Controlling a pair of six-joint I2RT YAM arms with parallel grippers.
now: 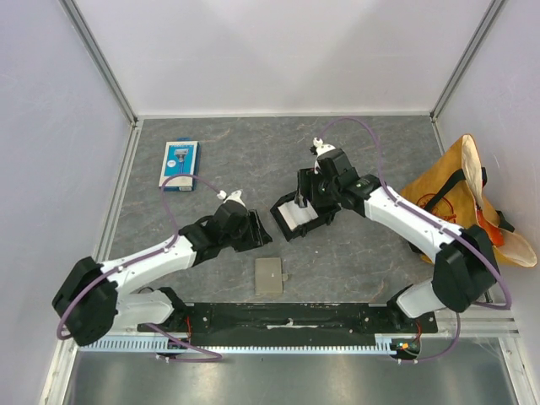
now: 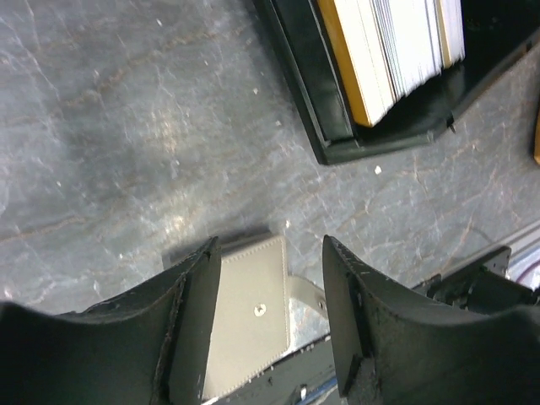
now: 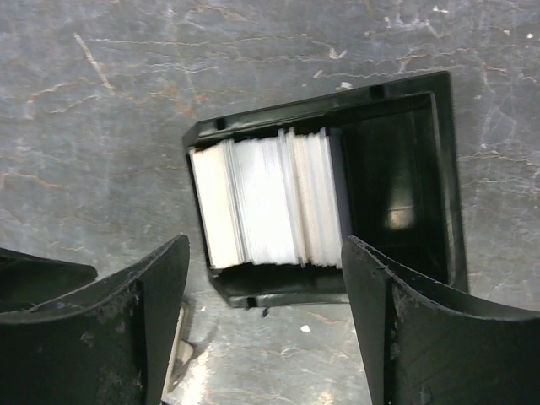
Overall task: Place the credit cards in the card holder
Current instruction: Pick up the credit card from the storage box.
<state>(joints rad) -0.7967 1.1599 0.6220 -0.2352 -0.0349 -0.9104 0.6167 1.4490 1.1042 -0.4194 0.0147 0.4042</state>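
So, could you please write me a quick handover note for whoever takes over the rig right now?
Left gripper: open, empty, card holder in view just ahead of it.
Right gripper: open, empty, above the credit cards.
Cards stand on edge in the black tray; holder lies shut on the table, near its front edge.
Done: nothing visible. Left: open the holder, move the cards in.

The left gripper (image 2: 270,245), jaws parted, frames the card holder (image 2: 251,310), apparently closed; credit cards (image 2: 392,46) stand in a black tray (image 2: 297,80) beyond
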